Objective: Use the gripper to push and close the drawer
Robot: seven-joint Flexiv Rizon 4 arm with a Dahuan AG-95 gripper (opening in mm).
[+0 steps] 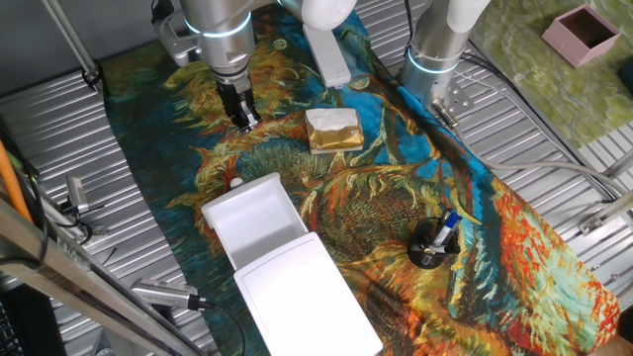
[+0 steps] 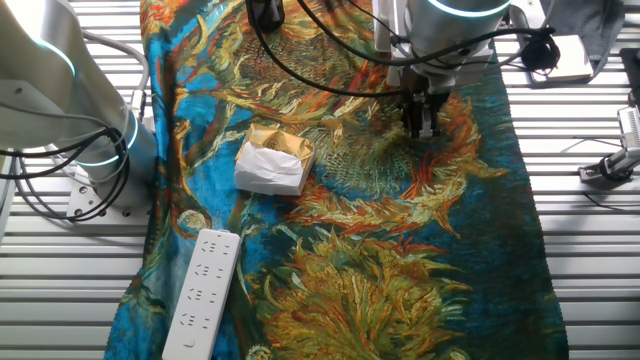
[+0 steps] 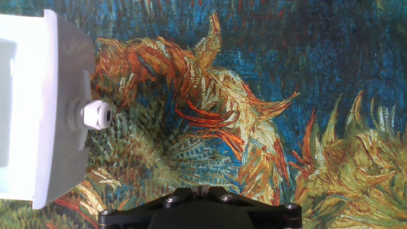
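The drawer (image 1: 255, 216) is a shallow white tray pulled out of the flat-topped white box (image 1: 309, 300) at the front of the table. My gripper (image 1: 241, 119) hangs over the patterned cloth beyond the drawer's front, apart from it. Its black fingers are pressed together and hold nothing. In the hand view the drawer's front panel (image 3: 60, 76) with a small white knob (image 3: 96, 116) stands at the left, and my gripper (image 3: 200, 189) is at the bottom edge, clear of it. The other fixed view shows my gripper (image 2: 420, 118) but not the drawer.
A tan-and-white block (image 1: 333, 130) lies right of my gripper. A white power strip (image 1: 327, 54) lies at the back. A black pen holder (image 1: 431, 243) stands at the right. The second silver arm's column (image 1: 441, 44) rises at the back right. A pink box (image 1: 586, 32) sits far right.
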